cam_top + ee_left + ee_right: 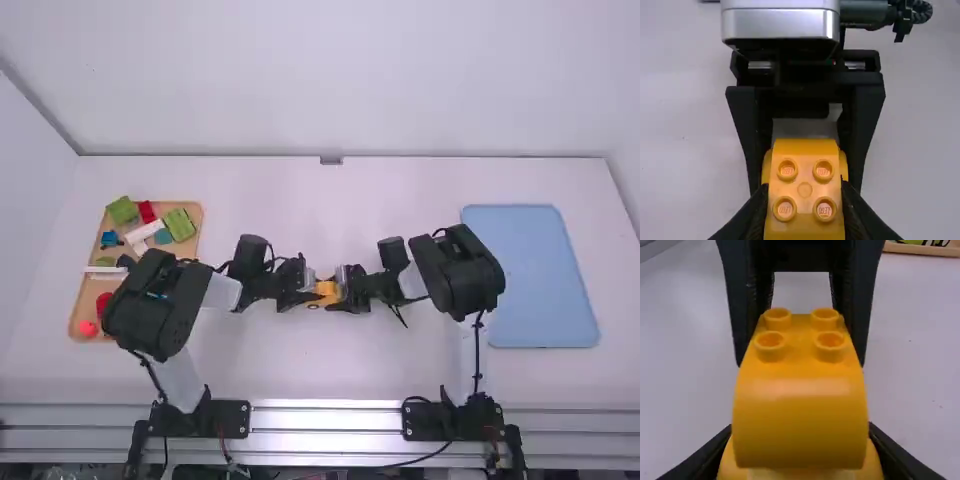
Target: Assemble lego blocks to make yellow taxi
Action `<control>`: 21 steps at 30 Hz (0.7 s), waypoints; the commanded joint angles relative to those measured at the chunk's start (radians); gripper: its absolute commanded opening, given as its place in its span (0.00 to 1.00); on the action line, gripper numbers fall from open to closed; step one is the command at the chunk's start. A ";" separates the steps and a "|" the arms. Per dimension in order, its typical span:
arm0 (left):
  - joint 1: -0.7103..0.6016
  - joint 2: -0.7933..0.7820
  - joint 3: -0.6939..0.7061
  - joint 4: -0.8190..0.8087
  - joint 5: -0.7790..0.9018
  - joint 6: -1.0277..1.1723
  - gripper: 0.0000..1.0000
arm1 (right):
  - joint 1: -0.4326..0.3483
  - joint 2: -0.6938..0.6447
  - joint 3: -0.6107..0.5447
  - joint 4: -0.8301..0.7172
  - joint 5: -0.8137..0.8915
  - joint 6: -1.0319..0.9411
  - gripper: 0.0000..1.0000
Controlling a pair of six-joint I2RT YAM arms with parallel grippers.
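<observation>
L gripper (804, 187) & R gripper (800, 427) are clamping yellow blks (323, 291) from left/right; prob. needing level, even pressing w/o twisting.

On the table (330, 370) lie a blue tray (530, 270) right and a tan tray (87, 305) left, holding green blocks (180, 224) and red blocks (146, 212).

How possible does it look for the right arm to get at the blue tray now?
Probably yes: the blue tray lies close beside the right arm, with nothing between them. But its pincer is shut on the yellow blocks, so it would likely carry them along or release them first.
</observation>
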 commanded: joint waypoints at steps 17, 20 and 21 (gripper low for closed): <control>-0.058 0.034 0.062 -0.200 -0.149 0.039 0.02 | 0.001 0.014 0.004 -0.008 0.012 -0.002 0.50; -0.098 0.034 0.120 -0.351 -0.239 0.117 0.02 | 0.001 0.014 0.004 -0.008 0.011 -0.001 0.50; -0.102 0.034 0.126 -0.364 -0.247 0.121 0.02 | 0.001 0.014 0.004 -0.008 0.012 -0.001 0.50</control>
